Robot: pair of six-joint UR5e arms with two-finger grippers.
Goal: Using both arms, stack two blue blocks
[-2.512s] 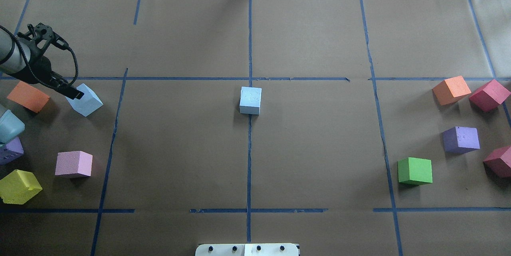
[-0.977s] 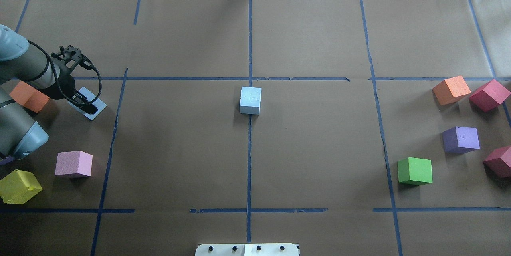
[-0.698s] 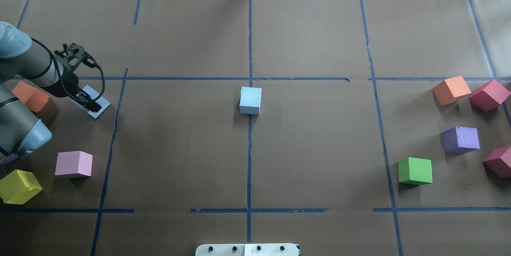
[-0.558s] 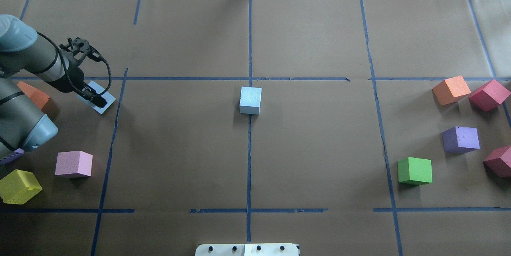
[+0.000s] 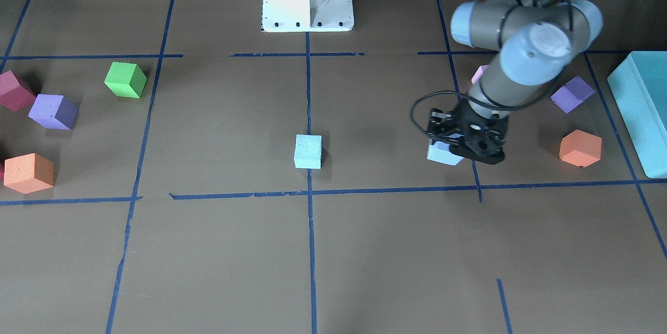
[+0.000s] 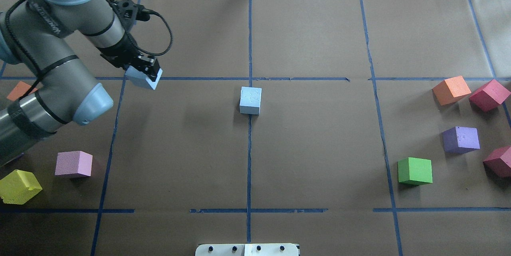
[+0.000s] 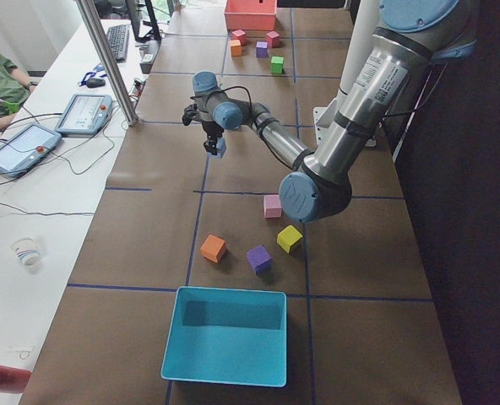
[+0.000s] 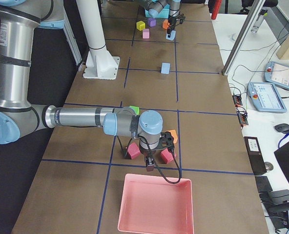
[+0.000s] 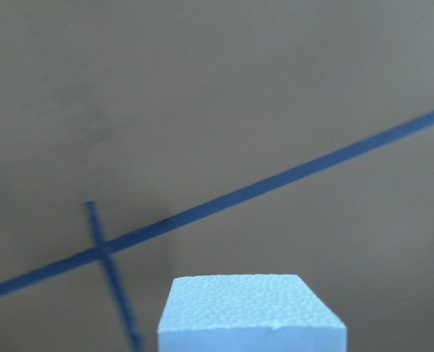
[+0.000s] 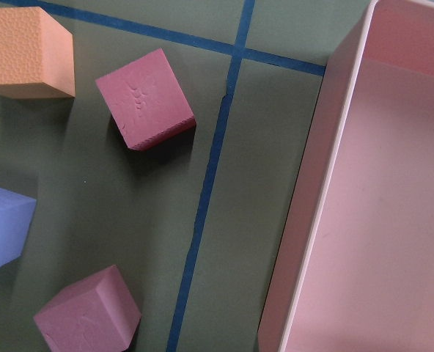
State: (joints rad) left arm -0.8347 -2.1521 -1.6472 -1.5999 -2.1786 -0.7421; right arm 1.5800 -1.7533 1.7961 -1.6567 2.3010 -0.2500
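My left gripper (image 6: pixel 147 69) is shut on one pale blue block (image 6: pixel 140 81) and holds it above the table, left of the centre. The held block also shows in the front view (image 5: pixel 442 155) and fills the bottom of the left wrist view (image 9: pixel 250 315). The second blue block (image 6: pixel 250 100) sits on the centre tape line, well to the right of the held one. My right gripper (image 8: pixel 149 165) shows only in the exterior right view, high above the table near the red cubes beside the pink tray. I cannot tell whether it is open or shut.
A pink cube (image 6: pixel 74 164), a yellow cube (image 6: pixel 19 186) and an orange cube (image 6: pixel 18 90) lie at the left. Green (image 6: pixel 415 171), purple (image 6: pixel 461 139), orange (image 6: pixel 451 89) and red (image 6: pixel 489 95) cubes lie at the right. A teal bin (image 7: pixel 225 346) and a pink tray (image 8: pixel 154 207) stand at the table's ends.
The left gripper closed on the blue block at the far left, lifted it off the table, and carried it right toward the centre. The centre block has not moved.
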